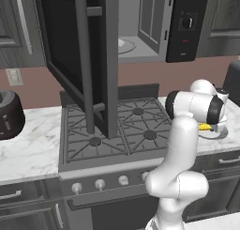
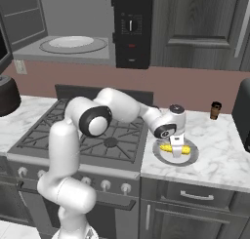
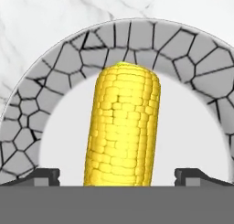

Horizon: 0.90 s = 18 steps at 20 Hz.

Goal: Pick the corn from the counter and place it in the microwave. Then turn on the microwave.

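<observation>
Gripper, right of centre in the right base view, pointing straight down over the corn; jaws spread wide, one on each side of the cob, nothing clamped. In the hand view the two dark fingertips sit at the lower left and lower right, well apart from the corn, which runs up the middle of the frame between them. The cob lies on a round plate with a grey cracked-pattern rim and a pale centre. The plate rests on the white marble counter at the right of the right base view, just beside the gas stove. A small brown bottle stands near the wall, upper right of the plate. In the left base view a sliver of yellow corn shows at the right edge, behind the arm's elbow. The microwave fills the top of that frame, its door swung open toward the camera at the upper left, the grey interior with a turntable exposed. A dark toaster sits at the left edge on the counter.
</observation>
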Motion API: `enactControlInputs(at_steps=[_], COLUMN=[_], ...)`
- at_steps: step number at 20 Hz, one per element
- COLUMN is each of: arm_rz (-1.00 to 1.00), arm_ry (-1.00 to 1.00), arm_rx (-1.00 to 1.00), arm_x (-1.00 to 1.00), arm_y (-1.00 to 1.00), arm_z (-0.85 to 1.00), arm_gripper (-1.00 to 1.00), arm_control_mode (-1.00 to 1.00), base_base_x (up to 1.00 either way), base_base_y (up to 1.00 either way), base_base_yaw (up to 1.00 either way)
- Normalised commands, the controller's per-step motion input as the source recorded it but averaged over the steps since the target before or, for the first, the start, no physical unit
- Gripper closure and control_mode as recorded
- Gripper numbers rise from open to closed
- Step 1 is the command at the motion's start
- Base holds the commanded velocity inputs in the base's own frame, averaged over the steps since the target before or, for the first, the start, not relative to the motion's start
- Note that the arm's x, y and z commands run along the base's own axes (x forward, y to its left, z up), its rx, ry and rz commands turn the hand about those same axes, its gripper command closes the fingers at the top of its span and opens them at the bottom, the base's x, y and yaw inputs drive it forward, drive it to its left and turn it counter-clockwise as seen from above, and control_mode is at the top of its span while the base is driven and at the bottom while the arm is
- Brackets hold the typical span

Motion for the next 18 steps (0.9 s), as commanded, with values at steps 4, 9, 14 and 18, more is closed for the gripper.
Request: enactControlInputs(at_steps=[4,9,14,18], arm_rz=[0.0,0.0,0.0,0.0], arm_ry=[0.0,0.0,0.01,0.0], arm_rx=[0.0,0.0,0.0,0.0], arm_x=[0.11,0.05,0.0,0.0], arm_y=[0.0,0.0,0.01,0.0], arm_z=[-0.22,-0.17,-0.02,0.0], arm_gripper=[-1.0,-1.0,1.0,1.0], arm_control_mode=[-1.0,-1.0,-1.0,-1.0], base_base_x=[0.0,0.0,0.0,0.0], base_base_y=[0.0,0.0,0.0,0.0], base_base_yaw=[0.0,0.0,0.0,0.0])
